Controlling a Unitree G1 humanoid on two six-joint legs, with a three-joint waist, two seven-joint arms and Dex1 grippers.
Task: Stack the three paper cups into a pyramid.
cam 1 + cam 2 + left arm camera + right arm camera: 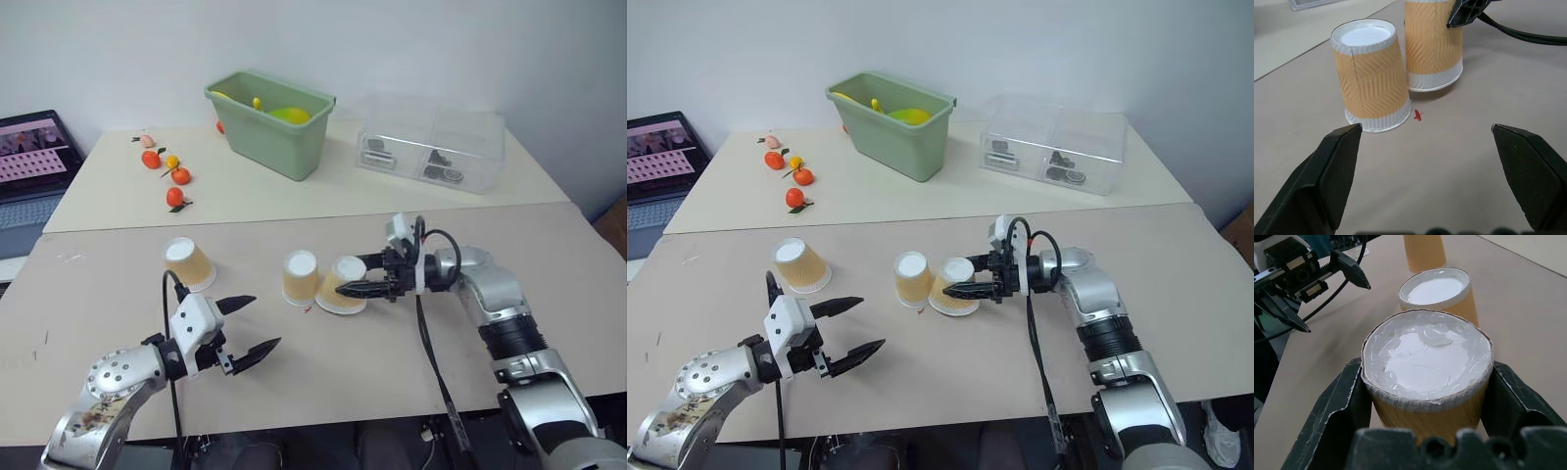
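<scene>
Three tan-orange ribbed paper cups stand upside down, white bases up, on a light beige desk [323, 382]. The right cup [343, 285] sits near the middle of the desk, tilted a little, clamped between the two black fingers of the right claw [364, 287], which reaches in from the right. Just beside it on its left, very close or touching, stands the middle cup [300, 277]. A tiny red mark [1418, 115] lies on the desk at the foot of these two cups. The left cup [188, 262] stands alone, well apart to the left.

The left claw [257, 327] hovers near the front edge of the desk with its fingers spread wide and nothing between them, pointing toward the cups.

On a second desk behind are a green bin [270, 121] holding yellow items, a clear plastic box [431, 143] to its right, and several small orange fruits [167, 171] to its left. A laptop [31, 168] sits at the far left.
</scene>
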